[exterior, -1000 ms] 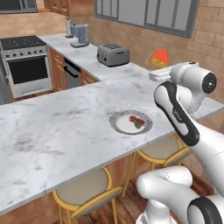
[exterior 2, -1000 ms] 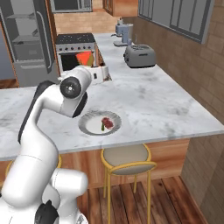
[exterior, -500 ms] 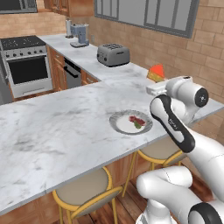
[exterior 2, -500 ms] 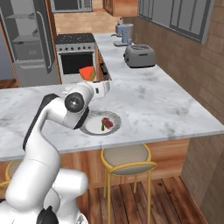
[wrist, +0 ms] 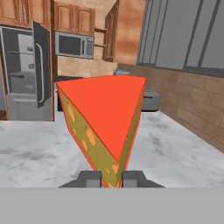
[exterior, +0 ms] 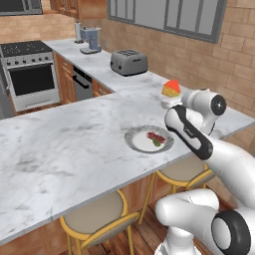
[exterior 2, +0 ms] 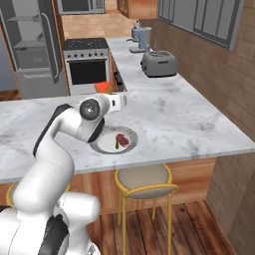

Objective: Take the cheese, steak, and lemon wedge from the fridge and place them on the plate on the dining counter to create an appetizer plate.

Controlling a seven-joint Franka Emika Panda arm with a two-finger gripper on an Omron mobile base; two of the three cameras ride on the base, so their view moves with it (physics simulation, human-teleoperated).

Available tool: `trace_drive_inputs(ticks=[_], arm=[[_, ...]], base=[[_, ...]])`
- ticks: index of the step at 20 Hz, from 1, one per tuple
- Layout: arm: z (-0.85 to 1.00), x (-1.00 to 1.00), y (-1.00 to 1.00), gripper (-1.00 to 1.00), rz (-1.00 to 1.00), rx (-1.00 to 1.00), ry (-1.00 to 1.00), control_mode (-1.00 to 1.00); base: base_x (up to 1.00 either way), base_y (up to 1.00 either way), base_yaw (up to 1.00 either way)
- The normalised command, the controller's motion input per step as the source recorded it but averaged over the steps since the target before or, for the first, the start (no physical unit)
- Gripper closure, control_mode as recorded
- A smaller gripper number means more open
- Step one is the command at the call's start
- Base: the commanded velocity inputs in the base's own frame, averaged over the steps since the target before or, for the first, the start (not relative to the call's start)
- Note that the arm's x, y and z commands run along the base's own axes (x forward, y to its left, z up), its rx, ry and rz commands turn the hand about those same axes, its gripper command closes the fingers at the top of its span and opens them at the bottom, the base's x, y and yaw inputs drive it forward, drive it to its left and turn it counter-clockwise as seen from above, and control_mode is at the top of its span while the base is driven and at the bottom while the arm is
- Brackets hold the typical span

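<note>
Gripper: the two-finger gripper (wrist: 111,178) on the white arm has its jaws clamped on the cheese, one dark fingertip on each side of the wedge's narrow lower end.
Cheese: the orange-yellow wedge with light orange holes and a red top face (wrist: 105,127) is held in the air above the counter, beyond the far edge of the plate in the left base view (exterior: 171,89); in the right base view only its red corner (exterior 2: 102,86) shows behind the arm's wrist.
Plate: the small round shallow light-grey plate (exterior: 138,141) sits on the marble top near the stool-side edge, just beside the arm's forearm (exterior 2: 105,143).
Steak: the flat red-pink slab of raw meat (exterior: 156,136) lies on the plate (exterior 2: 122,139).
Lemon wedge: the tiny yellowish-green wedge (exterior: 156,142) lies on the plate touching the steak's edge (exterior 2: 117,144).
Dining counter: the long white-grey marble-topped counter (exterior: 64,144) has yellow-framed stools (exterior 2: 144,185) tucked beneath it.
Fridge: the tall grey refrigerator (exterior 2: 32,47) stands open, its grey shelves showing (wrist: 24,78).
</note>
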Motion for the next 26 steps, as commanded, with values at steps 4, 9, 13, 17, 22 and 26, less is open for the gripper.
trace_drive_inputs(ticks=[4,9,13,17,22,26], arm=[[-0.29,0.11,0.00,1.00,0.00,0.00,0.11,-1.00],[-0.39,0.07,0.02,1.00,0.00,0.00,0.10,-1.00],[-0.54,0.07,0.16,1.00,0.00,0.00,0.11,-1.00],[-0.56,0.13,0.23,1.00,0.00,-0.01,0.12,-1.00],[-0.64,0.25,0.18,1.00,0.00,-0.01,0.12,-1.00],[-0.66,0.36,0.05,1.00,0.00,0.00,0.13,-1.00]], base=[[0.00,0.00,0.00],[0.00,0.00,0.00],[0.00,0.00,0.00],[0.00,0.00,0.00],[0.00,0.00,0.00],[0.00,0.00,0.00]])
